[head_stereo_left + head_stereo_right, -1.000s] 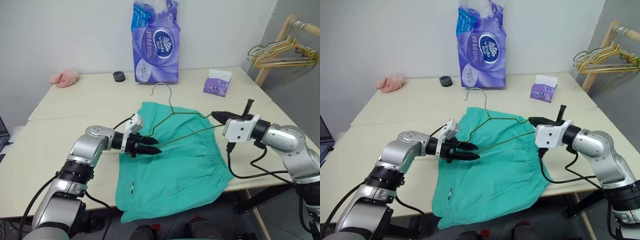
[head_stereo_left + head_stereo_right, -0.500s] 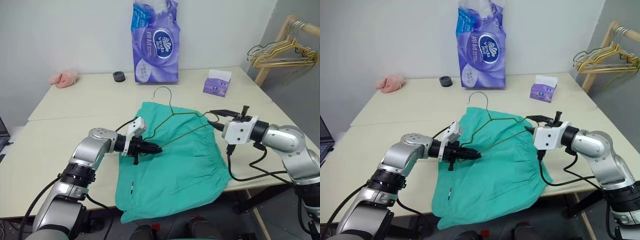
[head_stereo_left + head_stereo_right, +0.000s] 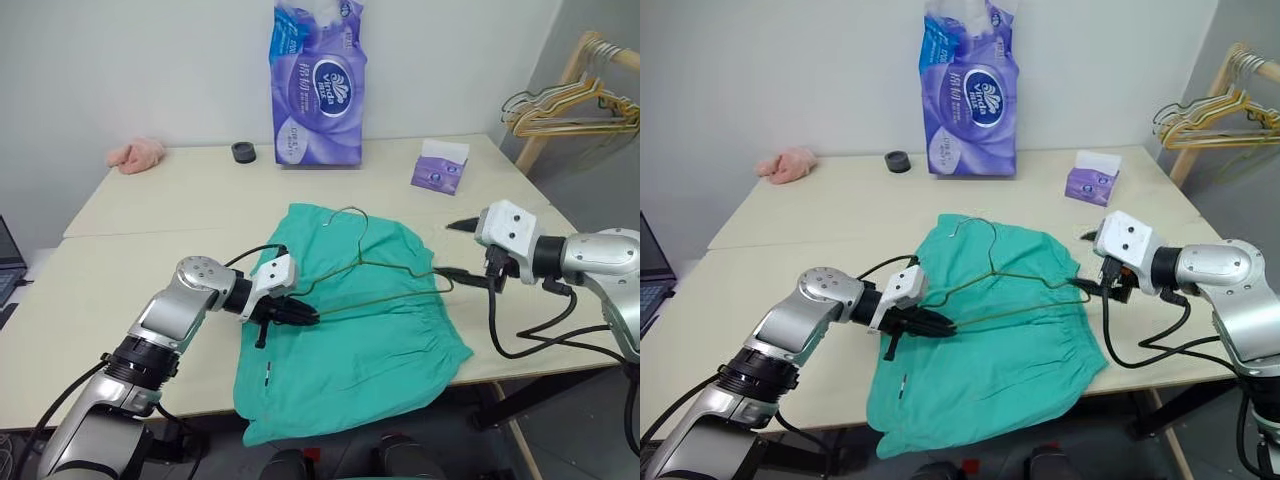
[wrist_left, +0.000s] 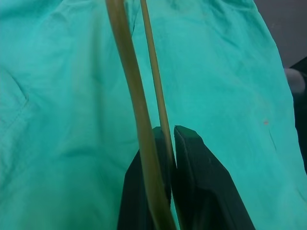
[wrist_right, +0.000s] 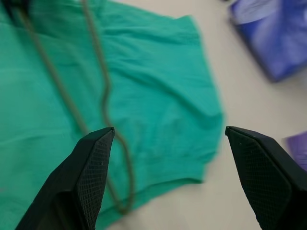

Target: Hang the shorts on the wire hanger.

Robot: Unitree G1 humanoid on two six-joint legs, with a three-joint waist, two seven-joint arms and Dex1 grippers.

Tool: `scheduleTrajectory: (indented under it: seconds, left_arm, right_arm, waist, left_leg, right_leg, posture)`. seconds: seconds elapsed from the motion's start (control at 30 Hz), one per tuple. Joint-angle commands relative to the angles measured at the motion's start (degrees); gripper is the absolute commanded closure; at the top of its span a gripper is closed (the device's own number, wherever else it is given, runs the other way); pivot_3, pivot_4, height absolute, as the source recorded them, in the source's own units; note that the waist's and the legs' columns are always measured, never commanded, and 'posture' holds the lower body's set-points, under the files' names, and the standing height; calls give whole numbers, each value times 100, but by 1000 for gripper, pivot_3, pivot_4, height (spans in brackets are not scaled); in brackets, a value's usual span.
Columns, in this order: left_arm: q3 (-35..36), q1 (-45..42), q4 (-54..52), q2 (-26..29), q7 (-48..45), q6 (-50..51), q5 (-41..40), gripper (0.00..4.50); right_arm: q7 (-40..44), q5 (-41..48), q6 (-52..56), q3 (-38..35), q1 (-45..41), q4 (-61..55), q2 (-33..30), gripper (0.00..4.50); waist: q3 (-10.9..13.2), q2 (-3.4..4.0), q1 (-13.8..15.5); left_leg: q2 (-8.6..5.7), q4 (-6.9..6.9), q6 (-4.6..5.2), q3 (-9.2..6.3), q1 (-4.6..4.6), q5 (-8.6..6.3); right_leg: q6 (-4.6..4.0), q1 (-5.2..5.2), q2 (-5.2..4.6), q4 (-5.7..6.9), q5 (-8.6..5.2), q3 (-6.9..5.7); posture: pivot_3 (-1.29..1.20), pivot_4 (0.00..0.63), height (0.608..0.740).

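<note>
The teal-green shorts [image 3: 355, 320] lie flat on the cream table [image 3: 130, 260], at its near edge right of centre, with the near hem hanging over the edge. On top of them rests the wire hanger [image 3: 385, 285], its hook [image 3: 352, 215] toward the far side.

The left gripper [image 3: 308, 317] has its fingers pressed together on the hanger's left corner. The left wrist view makes this plain: two olive wire strands run over the green cloth, and the thinner one is pinched between the black fingertips [image 4: 192, 163].

The right gripper [image 3: 460, 250] is at the hanger's right end with its fingers spread wide. In the right wrist view the two textured pads [image 5: 88, 165] stand far apart with the shorts and the hanger's rounded corner showing between them, touching neither.

At the far edge stands a purple pack of tissue rolls [image 3: 318, 85] with a round white-rimmed logo; its lettering is too small to read. A small purple tissue box [image 3: 438, 165] sits to its right, a black ring [image 3: 243, 152] and a pink cloth wad [image 3: 136, 154] to its left. Beyond the table's right end, more wire hangers [image 3: 565, 105] hang on a wooden rack [image 3: 545, 115].
</note>
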Motion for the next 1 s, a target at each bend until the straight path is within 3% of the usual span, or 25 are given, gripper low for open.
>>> scheduleTrajectory:
  seconds: [0.03, 0.5, 0.63, 0.9, 1.0]
  left_arm:
    - [-47, -122, -287, 36, -33, -259, 104, 4500]
    - [-172, -58, -476, 47, -41, -444, 238, 4500]
    - [-184, -32, -533, 61, -26, -441, 233, 4500]
    - [-188, 34, -672, 92, -9, -405, 233, 4500]
    - [-201, 52, -673, 105, 1, -454, 268, 4500]
  right_arm:
    - [214, 359, 583, 167, -9, -314, -131, 555]
    - [149, -19, 670, 1247, -197, 122, 39, 555]
    - [149, -192, 610, 1431, -256, 281, 64, 1453]
    - [215, -394, 551, 1598, -227, 316, 41, 4251]
    - [253, -374, 587, 1589, -235, 278, 25, 4441]
  waist:
    - [0, -1, -8]
    - [0, -1, -35]
    - [0, 0, -32]
    - [1, -1, -30]
    - [1, 0, -28]
  left_leg:
    - [0, 0, 0, 1, -1, 0]
    - [2, 1, 0, 3, 0, 0]
    - [2, 1, 0, 0, 0, 0]
    - [2, 1, 0, -1, 0, 0]
    - [2, 1, 0, -2, 1, 0]
  right_leg:
    - [1, 0, 0, -1, 0, 1]
    - [28, -2, 1, 0, -16, 1]
    - [28, -2, 1, 2, -16, -1]
    - [28, -2, 1, 2, -16, -2]
    - [29, -2, 2, 3, -16, -3]
  posture:
    - [-129, 39, 740]
    - [-129, 40, 740]
    - [-120, 43, 740]
    - [-115, 45, 740]
    - [-118, 44, 740]
